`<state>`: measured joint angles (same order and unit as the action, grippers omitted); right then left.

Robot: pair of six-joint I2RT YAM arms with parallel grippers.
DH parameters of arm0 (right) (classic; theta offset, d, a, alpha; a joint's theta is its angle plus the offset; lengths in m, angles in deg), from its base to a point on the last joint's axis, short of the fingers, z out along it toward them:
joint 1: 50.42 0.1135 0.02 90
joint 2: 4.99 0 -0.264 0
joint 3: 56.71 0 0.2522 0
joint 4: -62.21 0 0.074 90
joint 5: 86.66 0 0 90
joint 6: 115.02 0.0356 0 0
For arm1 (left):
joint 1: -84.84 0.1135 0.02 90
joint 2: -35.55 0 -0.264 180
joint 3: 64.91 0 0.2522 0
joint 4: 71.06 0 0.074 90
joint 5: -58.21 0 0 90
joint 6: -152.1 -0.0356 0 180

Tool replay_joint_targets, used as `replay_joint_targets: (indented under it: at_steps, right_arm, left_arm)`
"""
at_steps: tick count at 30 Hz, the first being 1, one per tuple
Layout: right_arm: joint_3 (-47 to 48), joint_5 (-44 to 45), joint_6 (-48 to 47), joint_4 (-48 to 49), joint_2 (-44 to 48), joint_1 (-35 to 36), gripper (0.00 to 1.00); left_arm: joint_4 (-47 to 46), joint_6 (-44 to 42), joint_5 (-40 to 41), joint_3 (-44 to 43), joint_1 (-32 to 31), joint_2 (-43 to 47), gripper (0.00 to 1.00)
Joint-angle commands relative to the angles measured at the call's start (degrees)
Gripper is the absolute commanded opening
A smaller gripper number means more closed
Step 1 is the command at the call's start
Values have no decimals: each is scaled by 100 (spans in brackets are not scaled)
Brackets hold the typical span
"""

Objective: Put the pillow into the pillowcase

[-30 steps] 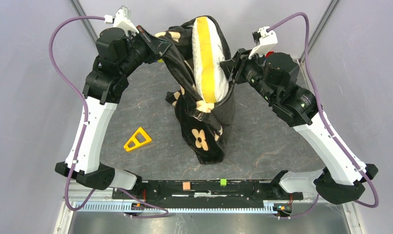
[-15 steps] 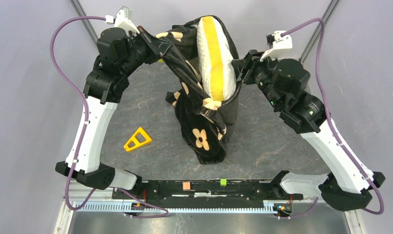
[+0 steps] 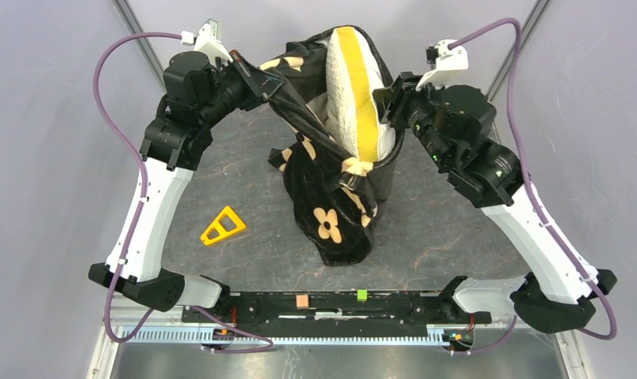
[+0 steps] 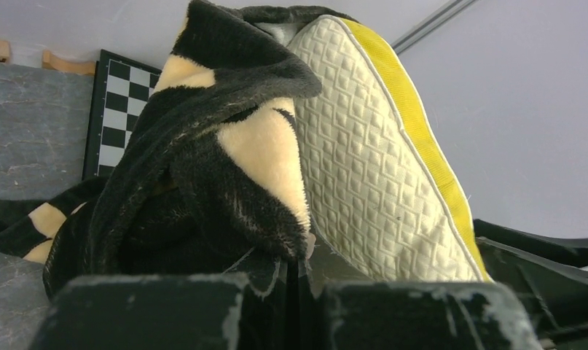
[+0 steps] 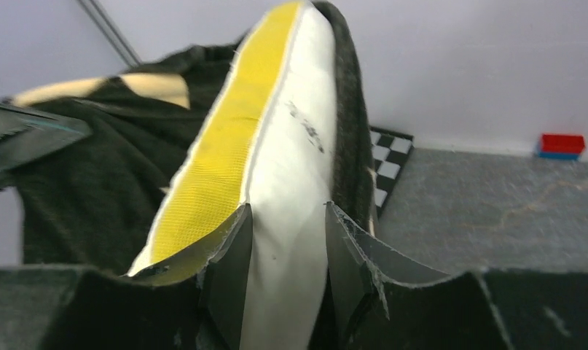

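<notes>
left jaws clamped tight on pillowcase (image 4: 189,204), right jaws part-open, at pillow (image 5: 287,219) edge

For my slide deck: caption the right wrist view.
Right end effector is part-open at the pillow beside its yellow band, with the black pillowcase bunched behind.

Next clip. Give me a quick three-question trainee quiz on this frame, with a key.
1. True or false: the pillow sits fully inside the pillowcase.
2. What does the right end effector clamp? A) the pillow B) the pillowcase alone C) nothing
3. Which end effector pinches the pillowcase fabric?
Key: 1 false, the pillow's upper part sticks out of the opening; 2 C; 3 the left end effector.
</notes>
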<state>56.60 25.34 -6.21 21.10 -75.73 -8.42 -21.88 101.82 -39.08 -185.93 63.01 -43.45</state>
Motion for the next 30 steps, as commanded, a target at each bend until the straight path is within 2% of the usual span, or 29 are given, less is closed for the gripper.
replay_joint_targets:
  at_steps: [1, 5, 12, 17, 22, 30]
  right_arm:
    - [-62, 687, -47, -317, 65, -7, 47]
    - [-10, 922, -145, -347, 160, -15, 48]
    - [215, 1095, -216, -494, 181, -57, 55]
    - [454, 532, -182, -724, -97, -304, 56]
    - [511, -122, -135, -824, -293, -472, 53]
    - [277, -120, -62, -990, -308, -643, 46]
  left_arm:
    - [-326, 180, -88, -121, 64, 226, 2]
    - [-291, 168, -97, -146, 77, 227, 2]
    - [-281, 194, -123, -176, 96, 227, 2]
    - [-256, 194, -138, -205, 103, 223, 2]
    - [-232, 185, -150, -259, 106, 218, 2]
    - [-211, 176, -162, -324, 118, 185, 2]
